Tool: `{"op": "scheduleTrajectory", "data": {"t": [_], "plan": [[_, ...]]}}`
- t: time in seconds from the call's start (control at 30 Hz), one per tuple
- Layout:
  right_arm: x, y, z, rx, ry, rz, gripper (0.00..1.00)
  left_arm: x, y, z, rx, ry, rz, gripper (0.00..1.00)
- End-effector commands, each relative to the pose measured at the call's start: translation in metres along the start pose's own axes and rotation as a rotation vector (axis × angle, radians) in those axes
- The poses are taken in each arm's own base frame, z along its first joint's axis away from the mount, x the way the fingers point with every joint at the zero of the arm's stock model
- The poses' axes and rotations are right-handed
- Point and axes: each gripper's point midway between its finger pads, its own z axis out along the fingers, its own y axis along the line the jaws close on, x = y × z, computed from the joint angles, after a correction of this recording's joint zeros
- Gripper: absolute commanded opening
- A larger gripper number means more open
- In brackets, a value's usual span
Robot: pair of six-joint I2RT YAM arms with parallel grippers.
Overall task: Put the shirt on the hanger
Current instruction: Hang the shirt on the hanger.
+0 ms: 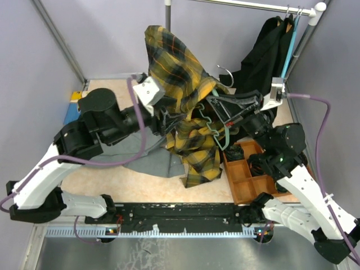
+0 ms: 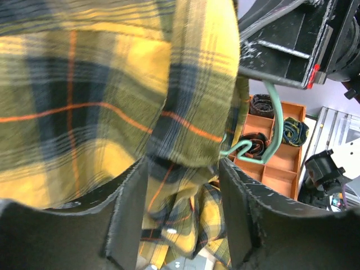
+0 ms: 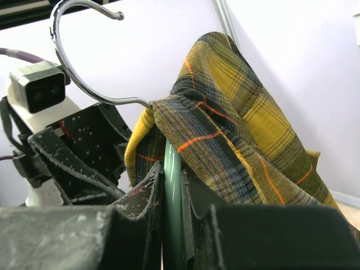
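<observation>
Purple-walled booth: shirt [image 1: 185, 101] draped over hanger [image 1: 217, 125], mid-air above table [image 1: 143, 181] centre.
R gripper [image 3: 171, 185] clamped on hanger's green bar, hook [image 3: 84, 84] up; L gripper [image 2: 183, 185] jaws apart, holding nothing, w/ shirt cloth right in front. L arm nearer the loose fabric.

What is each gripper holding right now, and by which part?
The right gripper clamps the hanger by its green plastic bar. The left gripper holds nothing; its jaws stand open at the shirt.
</observation>
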Motion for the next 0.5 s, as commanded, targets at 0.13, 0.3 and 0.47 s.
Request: {"op": "scheduleTrajectory", "data": {"t": [0.13,0.3,0.47], "plan": [[-0.043,0.048,-0.027,-0.178,-0.161,-0.102,0.00,-0.021,0.009,-0.057,-0.021,-0.092,0.060,0.70],[-0.012,0.048,-0.045,-0.203,-0.040,-0.090,0.00,-0.038,0.013,-0.078,-0.016,-0.128,0.121,0.76],[0.020,0.039,-0.068,-0.171,0.076,-0.060,0.00,-0.052,0.009,-0.086,0.028,-0.133,0.200,0.88]]}}
